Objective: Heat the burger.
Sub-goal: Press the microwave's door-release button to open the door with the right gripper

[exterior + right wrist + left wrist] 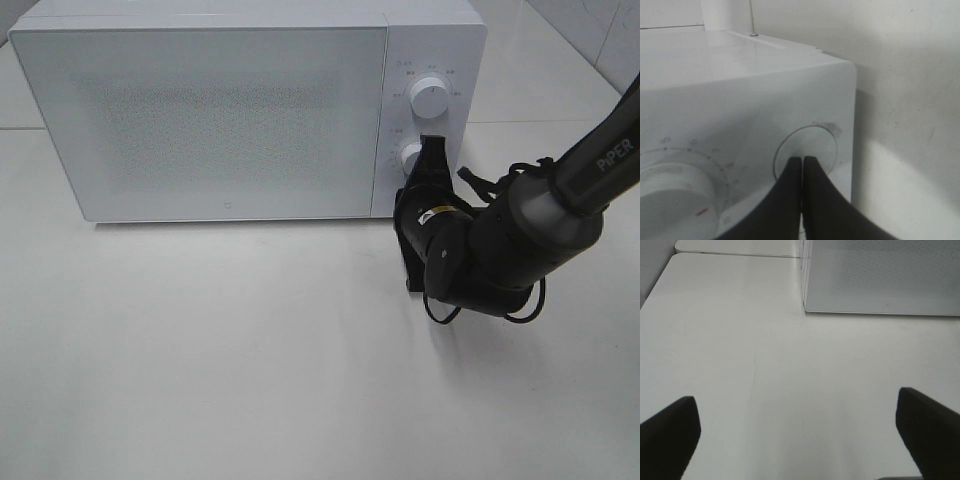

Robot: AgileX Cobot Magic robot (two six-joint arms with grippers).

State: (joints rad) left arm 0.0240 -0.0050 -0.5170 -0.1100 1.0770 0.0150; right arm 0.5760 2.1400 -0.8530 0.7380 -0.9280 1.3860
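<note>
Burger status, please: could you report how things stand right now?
Left gripper open over table. Right gripper shut, tips at lower knob. Burger not in view; microwave door closed.

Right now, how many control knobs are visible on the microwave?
2, both on the right-hand panel of the microwave: the upper knob in plain view, the lower knob beneath it, partly covered by the shut right gripper. The arm may hide more lower down.

The microwave (250, 110) is showing smooth, faintly glossy white casing with a finely speckled door (200, 120); the table (250, 360) is looking matt and smooth; the right gripper (802, 162) is looking matt black plastic
</note>
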